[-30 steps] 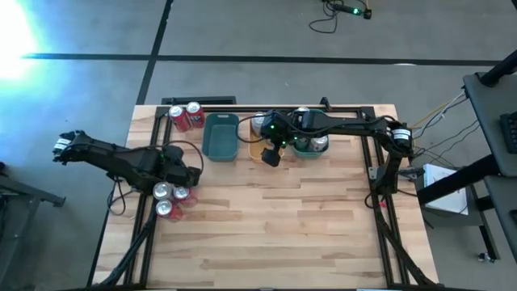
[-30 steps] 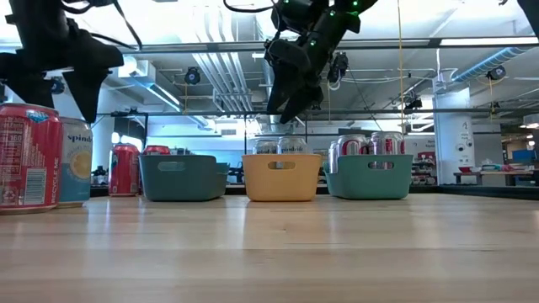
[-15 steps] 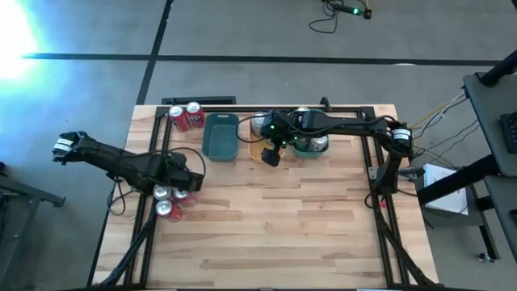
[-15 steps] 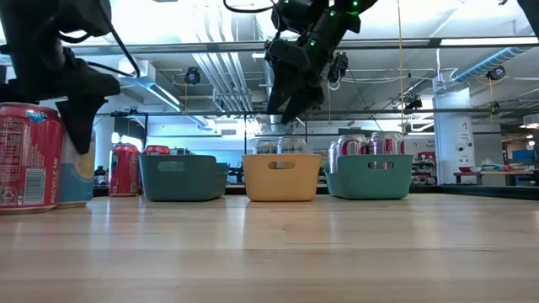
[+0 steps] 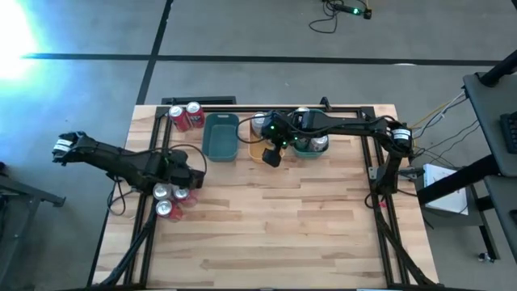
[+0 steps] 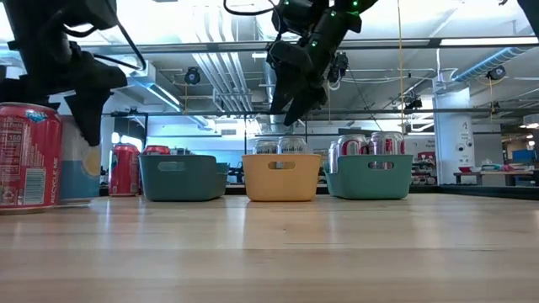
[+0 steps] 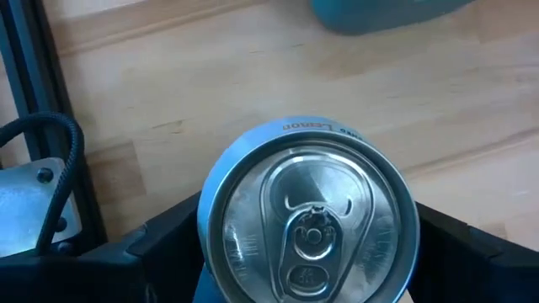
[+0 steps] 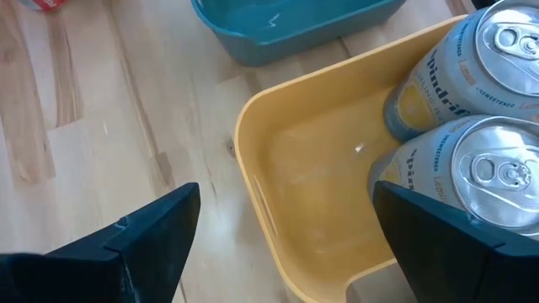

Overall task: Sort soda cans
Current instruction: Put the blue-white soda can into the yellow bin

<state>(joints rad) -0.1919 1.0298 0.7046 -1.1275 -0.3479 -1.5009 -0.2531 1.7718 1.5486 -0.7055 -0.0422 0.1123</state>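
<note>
1. While the right arm hangs over the trays, the left gripper (image 5: pixel 184 176) is low over a bunch of cans at the left side of the wooden table (image 5: pixel 283 226).
2. Its two dark fingers (image 7: pixel 168 244) are spread wide, one on each side of a silvery can (image 7: pixel 309 215). This can stands up straight right between them. I cannot tell if the fingers touch it.
3. A red can (image 6: pixel 29 156) stands just beside those fingers, nearer the front edge of the table. From above, more cans (image 5: pixel 170 200) crowd close below the gripper.
4. The right gripper (image 5: pixel 273 153) floats above the yellow tray (image 8: pixel 295 194). Its fingers (image 8: pixel 143 236) are open wide and hold nothing.
5. Two pale lemon cans (image 8: pixel 472 126) stand inside the yellow tray, just past one of the right fingers. They touch each other.
6. An empty teal tray (image 5: pixel 220 136) sits beyond the other right finger, next to the yellow one.
7. On the far side of the yellow tray is a green tray (image 6: pixel 368 175) with pinkish cans (image 6: pixel 370 143) sticking up out of it.
8. Two more red cans (image 5: pixel 185 116) stand at the back left corner, well away from both grippers.
</note>
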